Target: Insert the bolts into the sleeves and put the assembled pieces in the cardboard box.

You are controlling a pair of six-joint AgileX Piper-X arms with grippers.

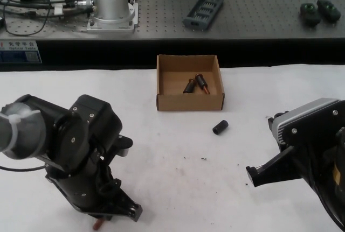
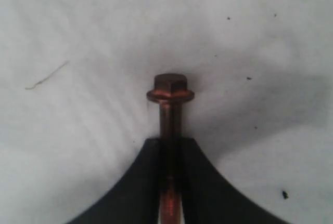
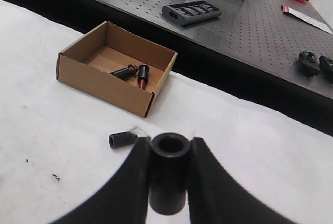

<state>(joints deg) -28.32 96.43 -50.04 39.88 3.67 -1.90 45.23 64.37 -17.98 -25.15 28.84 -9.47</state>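
Copper-coloured bolt point(image 2: 170, 91) is clamped by its shank in the left jaws; flanged hex head sticks out past the tips, low over the white-covered bench point(image 1: 178, 178); black sleeve point(image 3: 167, 180) is clamped across its barrel in the right jaws, open bore showing at the free end. Spare sleeve point(image 1: 220, 127) lies on its side on the bench, just in front of the cardboard box point(image 1: 190, 103); two assembled pieces point(image 1: 195, 85) lie inside the box, touching or nearly so.

Handling, as a guess: bolt is stiff metal, small and light; the smooth shank is probably slippery, so a firm pinch mid-shank suits, leaving one end free to enter the bore. Sleeve is rigid too, metal or hard plastic, can't tell from here; round, so it will twist or roll if gripped loosely. Take it across the barrel sides and keep both ends clear. Nothing looks fragile; the risk is misalignment and the bolt skewing in the grip. Spare sleeve will likely roll when nudged; close squarely over its middle.
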